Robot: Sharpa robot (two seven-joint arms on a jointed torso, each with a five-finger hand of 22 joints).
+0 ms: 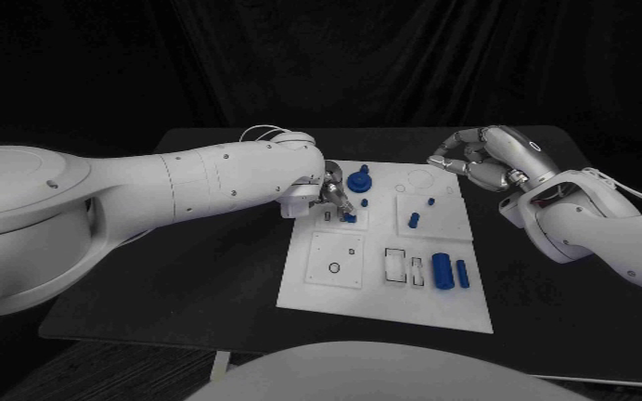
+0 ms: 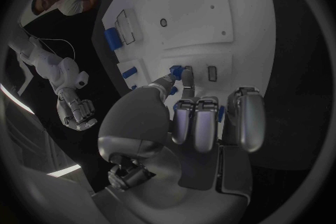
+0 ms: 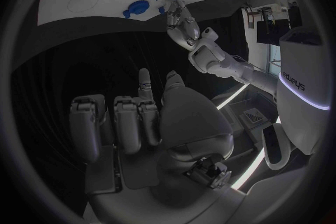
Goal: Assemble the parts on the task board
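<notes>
White task board (image 1: 388, 276) is my landmark. My left hand (image 1: 330, 199) is over its left-middle, fingertips pinching a small blue part (image 1: 349, 218) down on the board. My right hand (image 1: 484, 161) hangs off its far right corner, fingers curled in, holding nothing.

You are looking at a robot lab or test stand: a black table (image 1: 200, 262) backed by black curtains (image 1: 335, 39), a white task board (image 1: 388, 290) with small blue parts (image 1: 442, 271), and monitors on a rack (image 3: 269, 25).
</notes>
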